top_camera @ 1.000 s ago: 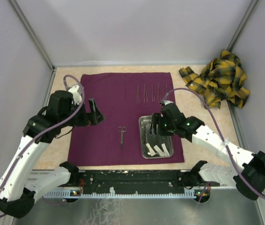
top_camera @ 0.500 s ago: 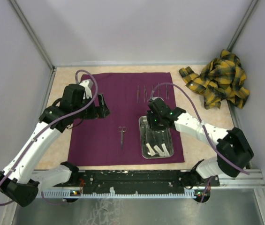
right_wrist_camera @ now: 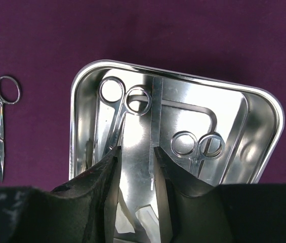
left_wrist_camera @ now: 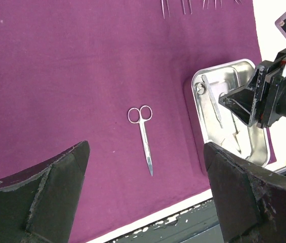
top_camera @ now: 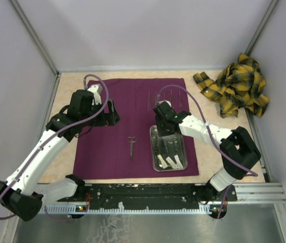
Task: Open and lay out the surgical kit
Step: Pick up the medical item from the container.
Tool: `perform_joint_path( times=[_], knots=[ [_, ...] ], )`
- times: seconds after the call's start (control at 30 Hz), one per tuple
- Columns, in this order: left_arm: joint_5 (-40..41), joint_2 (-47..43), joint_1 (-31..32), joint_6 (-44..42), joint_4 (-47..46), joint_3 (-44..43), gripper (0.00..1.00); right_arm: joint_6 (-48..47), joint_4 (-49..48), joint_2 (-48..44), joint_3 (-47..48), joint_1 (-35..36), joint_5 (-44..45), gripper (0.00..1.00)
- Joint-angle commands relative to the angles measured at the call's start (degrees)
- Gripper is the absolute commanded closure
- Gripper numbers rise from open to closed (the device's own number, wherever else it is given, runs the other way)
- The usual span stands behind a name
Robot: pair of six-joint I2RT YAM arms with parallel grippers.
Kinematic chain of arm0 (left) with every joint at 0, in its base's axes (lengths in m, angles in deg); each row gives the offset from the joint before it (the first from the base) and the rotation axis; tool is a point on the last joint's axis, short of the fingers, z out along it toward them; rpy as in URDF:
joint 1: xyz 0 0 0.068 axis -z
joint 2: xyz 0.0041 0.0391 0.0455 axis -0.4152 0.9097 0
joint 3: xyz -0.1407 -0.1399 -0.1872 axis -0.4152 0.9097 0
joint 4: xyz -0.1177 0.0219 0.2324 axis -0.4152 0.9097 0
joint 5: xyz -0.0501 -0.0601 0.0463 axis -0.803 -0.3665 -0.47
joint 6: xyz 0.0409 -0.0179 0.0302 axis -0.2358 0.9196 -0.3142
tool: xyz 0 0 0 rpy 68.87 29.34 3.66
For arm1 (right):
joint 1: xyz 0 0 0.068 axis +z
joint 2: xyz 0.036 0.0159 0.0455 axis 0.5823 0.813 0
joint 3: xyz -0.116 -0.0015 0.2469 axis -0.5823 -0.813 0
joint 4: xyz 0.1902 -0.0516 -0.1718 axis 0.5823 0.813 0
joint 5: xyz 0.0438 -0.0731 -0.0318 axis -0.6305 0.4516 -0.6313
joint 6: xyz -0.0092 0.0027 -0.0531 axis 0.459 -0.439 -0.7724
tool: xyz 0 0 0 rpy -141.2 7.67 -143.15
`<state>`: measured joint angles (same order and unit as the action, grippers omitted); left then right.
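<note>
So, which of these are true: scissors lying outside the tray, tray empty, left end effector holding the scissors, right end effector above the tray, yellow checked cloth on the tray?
1. The scissors lie on the purple cloth, outside the tray. True.
2. The tray is empty. False: ring-handled tools lie in it.
3. The left end effector holds the scissors. False: it is open and holds nothing.
4. The right end effector hangs above the tray. True.
5. The yellow checked cloth lies on the tray. False: it is at the far right corner, apart from the tray.
</note>
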<state>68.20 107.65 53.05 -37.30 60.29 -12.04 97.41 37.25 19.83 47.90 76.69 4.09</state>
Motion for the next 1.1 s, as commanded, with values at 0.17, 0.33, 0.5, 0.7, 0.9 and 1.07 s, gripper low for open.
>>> perform_joint_path(
  times=[0.17,0.33,0.5,0.7,0.9,1.07],
  knots=[
    [0.87,-2.17,-0.30,-1.67,-1.76,1.71,0.00,-1.31,-0.31,0.24,3.18,-0.46,1.90,0.69],
    [0.61,-2.62,-0.31,-2.03,-1.77,2.61,0.00,-0.90,-0.25,-3.25,-0.58,-0.43,-0.06,0.69],
    [-0.22,-2.12,-0.41,-2.14,-2.13,2.79,0.00,0.40,-1.44,-7.17,-5.68,0.05,-5.06,0.69],
    [-0.21,-1.83,-0.46,-2.61,-1.42,1.70,0.00,1.49,-1.25,-11.73,-11.42,1.28,-5.74,0.71],
    [-0.04,-2.00,-0.51,-2.59,-0.60,0.94,0.00,1.80,-1.60,-16.57,-14.52,3.24,-7.71,0.74],
    [-0.55,-2.58,-0.55,-2.02,-0.54,1.41,0.00,2.04,-3.44,-17.90,-16.47,5.50,-10.74,0.74]
  ],
)
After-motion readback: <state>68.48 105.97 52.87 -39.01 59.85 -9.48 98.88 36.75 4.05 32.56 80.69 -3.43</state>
